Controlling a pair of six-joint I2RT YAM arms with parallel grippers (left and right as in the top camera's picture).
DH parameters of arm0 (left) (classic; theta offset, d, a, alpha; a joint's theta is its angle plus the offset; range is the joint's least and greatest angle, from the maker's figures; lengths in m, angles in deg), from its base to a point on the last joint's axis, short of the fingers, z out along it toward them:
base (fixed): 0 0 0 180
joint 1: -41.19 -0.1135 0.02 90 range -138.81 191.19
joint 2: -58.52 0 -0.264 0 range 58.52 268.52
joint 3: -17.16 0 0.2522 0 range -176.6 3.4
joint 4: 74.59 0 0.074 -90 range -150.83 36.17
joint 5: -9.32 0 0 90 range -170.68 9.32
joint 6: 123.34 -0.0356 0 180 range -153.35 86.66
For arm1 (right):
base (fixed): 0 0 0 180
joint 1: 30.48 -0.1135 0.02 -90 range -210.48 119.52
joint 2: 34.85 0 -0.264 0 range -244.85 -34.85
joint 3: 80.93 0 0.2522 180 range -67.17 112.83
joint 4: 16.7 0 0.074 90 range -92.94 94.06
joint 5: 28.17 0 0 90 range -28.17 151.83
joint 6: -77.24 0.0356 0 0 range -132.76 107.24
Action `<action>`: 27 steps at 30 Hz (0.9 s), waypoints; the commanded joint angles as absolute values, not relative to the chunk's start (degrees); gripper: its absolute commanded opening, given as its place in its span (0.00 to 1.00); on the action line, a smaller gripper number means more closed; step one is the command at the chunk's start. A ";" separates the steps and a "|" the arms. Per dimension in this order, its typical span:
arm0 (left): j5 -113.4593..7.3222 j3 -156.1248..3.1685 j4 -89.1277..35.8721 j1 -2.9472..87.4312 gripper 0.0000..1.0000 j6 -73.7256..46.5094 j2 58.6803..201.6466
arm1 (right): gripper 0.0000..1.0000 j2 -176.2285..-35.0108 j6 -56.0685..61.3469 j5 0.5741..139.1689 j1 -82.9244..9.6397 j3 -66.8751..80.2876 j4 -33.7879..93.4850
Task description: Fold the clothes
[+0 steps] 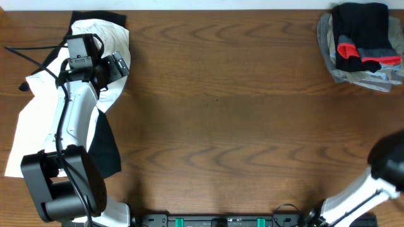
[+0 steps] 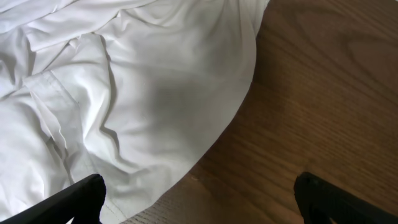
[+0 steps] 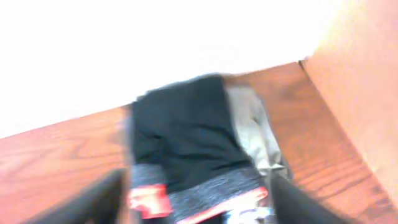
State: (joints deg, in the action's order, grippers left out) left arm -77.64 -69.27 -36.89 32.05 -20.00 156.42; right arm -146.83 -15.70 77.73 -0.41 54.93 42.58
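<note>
Across the whole overhead view, worktop [image 1: 221, 94]: brown wood grain, carrying a loose heap at your far left and a folded stack in the far right corner.
White garment [image 1: 38, 107]: spread loose and creased along the left edge of the worktop, with black cloth [image 1: 108, 154] showing from under its near side.
Left arm [image 1: 76, 120]: you see it reach from its base at the near left edge out over the white garment, with the wrist end angled to the right.
Right arm [image 1: 360, 192]: it rises from the near right edge, and its upper part is a dark blur at the right border of the overhead view. Its wrist camera looks toward the far right corner.
Beige garments [image 1: 369, 81]: folded, lying under the clothes and showing at their left and near edges.
Clothes [image 1: 361, 31]: folded black pants on top of the beige garments in the far right corner, with the grey waistband and red-orange edge toward the near side. They are well apart from the left fingers, at the other end of the worktop.
Left fingers [image 2: 74, 199]: spread wide and holding nothing, over the hem of the white garment where it meets bare wood. You cannot tell whether they touch it.
Right fingers [image 3: 93, 199]: blurred but spread apart, one at each lower corner of the wrist view. The clothes lie beyond and between them, not gripped.
</note>
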 commanded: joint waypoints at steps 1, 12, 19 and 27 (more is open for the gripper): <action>-77.26 -68.83 -36.93 32.18 0.98 -19.70 156.58 | 0.99 -139.16 -15.28 88.44 -2.73 55.41 47.32; -77.26 -68.83 -36.93 32.18 0.98 -19.70 156.58 | 0.99 -126.33 -9.60 96.77 -6.23 55.41 54.14; -77.26 -68.83 -36.93 32.18 0.98 -19.70 156.58 | 0.99 -125.52 -9.60 96.79 -6.14 55.41 54.30; -77.26 -68.83 -36.93 32.18 0.98 -19.70 156.58 | 0.99 -123.82 -10.58 94.06 -6.71 55.39 58.05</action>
State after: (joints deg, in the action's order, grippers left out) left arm -77.64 -69.27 -36.89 32.05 -20.00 156.42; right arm -126.04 -10.34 95.74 -5.99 55.61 56.57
